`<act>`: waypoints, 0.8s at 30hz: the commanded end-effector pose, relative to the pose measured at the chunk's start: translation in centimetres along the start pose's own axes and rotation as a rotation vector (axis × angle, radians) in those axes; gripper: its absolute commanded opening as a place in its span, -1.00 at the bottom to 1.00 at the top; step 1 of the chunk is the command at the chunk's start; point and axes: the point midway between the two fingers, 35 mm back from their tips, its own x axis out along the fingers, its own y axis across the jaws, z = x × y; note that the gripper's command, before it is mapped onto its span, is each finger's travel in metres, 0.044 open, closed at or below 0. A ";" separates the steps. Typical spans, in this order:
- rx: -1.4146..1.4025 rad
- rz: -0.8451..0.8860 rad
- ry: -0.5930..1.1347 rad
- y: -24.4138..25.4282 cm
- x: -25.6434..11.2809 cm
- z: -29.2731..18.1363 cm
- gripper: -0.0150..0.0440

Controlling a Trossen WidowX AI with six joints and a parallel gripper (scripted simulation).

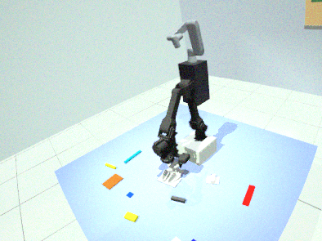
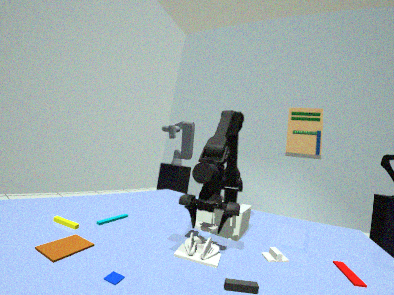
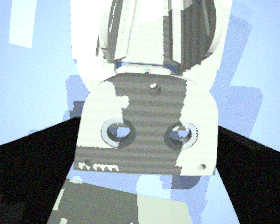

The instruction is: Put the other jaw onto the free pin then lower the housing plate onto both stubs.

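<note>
Lowering the housing plate (image 2: 209, 225) (image 3: 150, 117), the claw (image 1: 178, 165) (image 2: 207, 224) (image 3: 146, 127) is gripping its edges, the next move seemingly requiring hole-to-stub alignment.

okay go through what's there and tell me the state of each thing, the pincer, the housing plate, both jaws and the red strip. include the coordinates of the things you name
Pincer (image 2: 209, 229) (image 3: 146, 127): closed on the housing plate, above the base.
Housing plate (image 3: 150, 112): held between the fingers, not seated.
Two jaws: both standing on the white base (image 2: 210, 261); meshing can't be told.
Red strip (image 1: 248, 195) (image 2: 349, 274): lying flat on the mat.
</note>
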 end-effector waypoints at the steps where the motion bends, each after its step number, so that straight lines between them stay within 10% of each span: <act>1: -0.006 -0.004 0.003 0.0 0.9 -0.1 0.70; 24: -0.007 -0.004 0.004 0.0 3.2 -0.3 0.70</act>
